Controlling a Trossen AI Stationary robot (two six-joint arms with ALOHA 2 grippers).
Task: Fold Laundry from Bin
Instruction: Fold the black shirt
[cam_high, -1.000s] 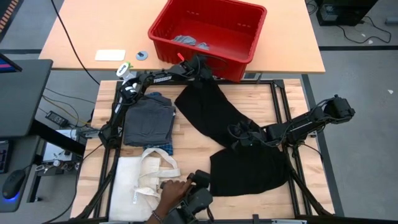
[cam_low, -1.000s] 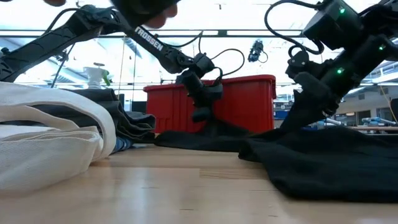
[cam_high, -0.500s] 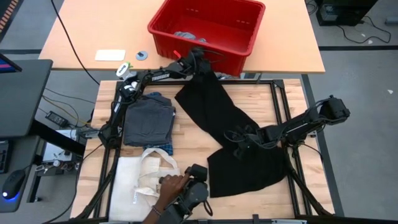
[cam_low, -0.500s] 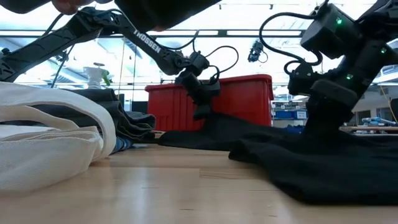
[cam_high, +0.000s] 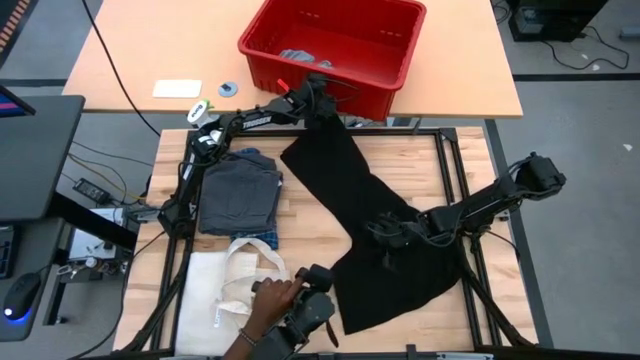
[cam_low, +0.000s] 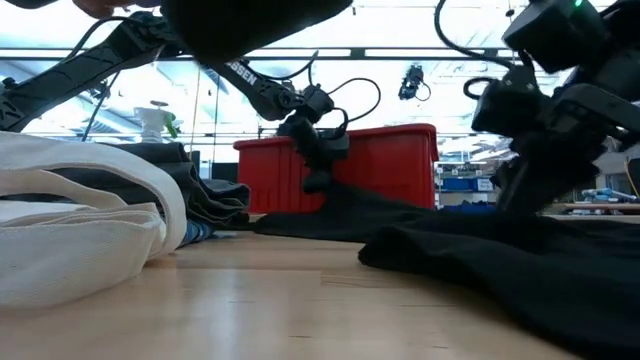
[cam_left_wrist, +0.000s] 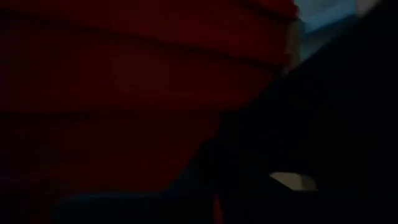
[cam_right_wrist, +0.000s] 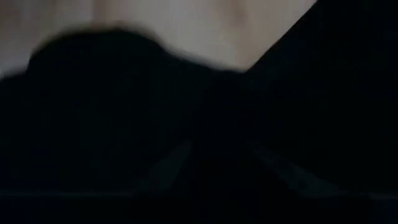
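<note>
A large black piece of laundry (cam_high: 340, 175) lies slantwise across the wooden table, from the red bin (cam_high: 320, 70) toward the near right. My left gripper (cam_high: 322, 108) is shut on its far end, just in front of the bin's near wall. Over the piece's middle, my right gripper (cam_high: 385, 235) is part open on bunched black cloth. In the low view the cloth (cam_low: 450, 250) rises toward both grippers. Light grey pieces (cam_high: 300, 57) lie inside the bin. A folded dark grey piece (cam_high: 238, 195) rests flat at the left. My left gripper holds the black piece by its far end (cam_high: 326, 124), the fingers slanting down from the table's left. That end is lifted off the table (cam_low: 325, 195), and the cloth slopes down from it onto the wood. My right gripper holds a bunch of cloth at the piece's middle (cam_high: 397, 246), coming from the right and slanting down. The dark cloth hides the fingers, so layers cannot be told. The cloth rises up to it (cam_low: 520, 205), and the rest lies on the table.
A cream tote bag (cam_high: 215, 290) lies at the near left, with a person's hand (cam_high: 268, 300) beside it at the near edge. A strip of blue plaid (cam_high: 262, 238) shows under the grey pile. A white card (cam_high: 177, 88) and small items lie left of the bin.
My right gripper has gone toward the table's near edge and turned, drawing the black piece's middle along. The piece's near part has slid toward the near left and now lies more slanted. The far end stays lifted in my left gripper. The bin's near wall has drawn back.
</note>
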